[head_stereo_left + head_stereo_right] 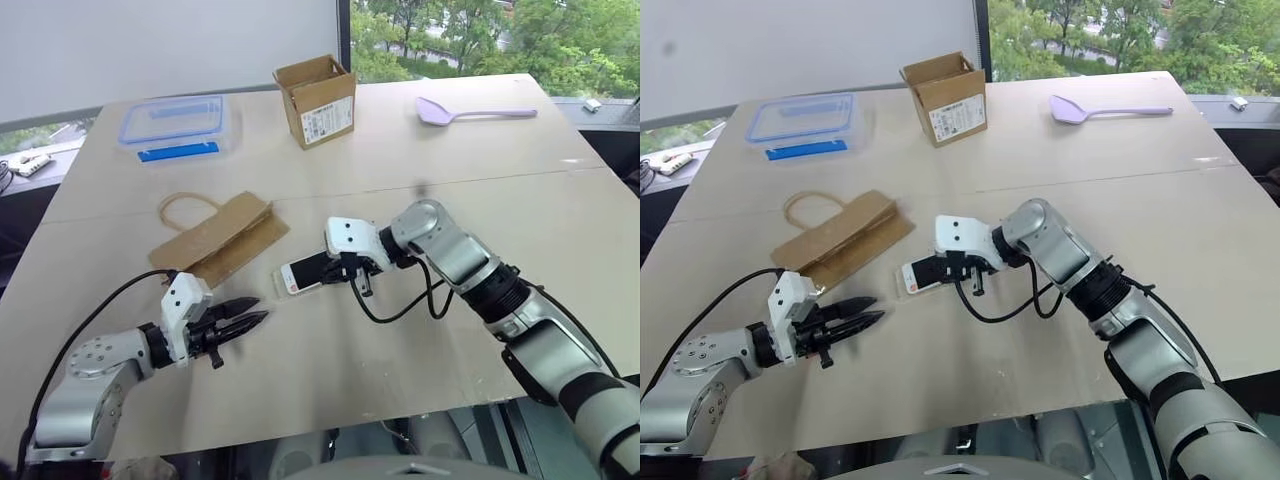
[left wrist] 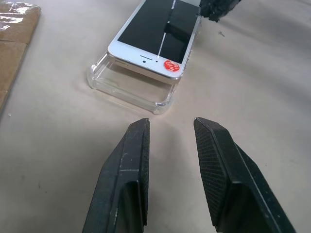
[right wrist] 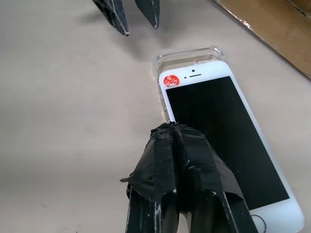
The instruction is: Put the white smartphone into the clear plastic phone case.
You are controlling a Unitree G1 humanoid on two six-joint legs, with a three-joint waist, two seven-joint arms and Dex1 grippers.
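The white smartphone [image 2: 155,39] lies screen up on the table, a red sticker at its near end. It rests on top of the clear plastic phone case [image 2: 131,90], and that end sits raised over the case's rim rather than seated inside. My right gripper [image 3: 170,128] is shut with nothing in it, its taped tips at the phone's long edge. I cannot tell whether they touch it. My left gripper [image 1: 262,309] is open and holds nothing. It sits low over the table, a short way from the phone's stickered end and pointing at it.
A flat brown paper bag [image 1: 215,240] lies just beyond the phone on the left. Farther back are a blue-lidded clear box [image 1: 178,125], an open cardboard box [image 1: 318,100] and a lilac spatula [image 1: 470,112]. A black cable [image 1: 400,310] loops under my right wrist.
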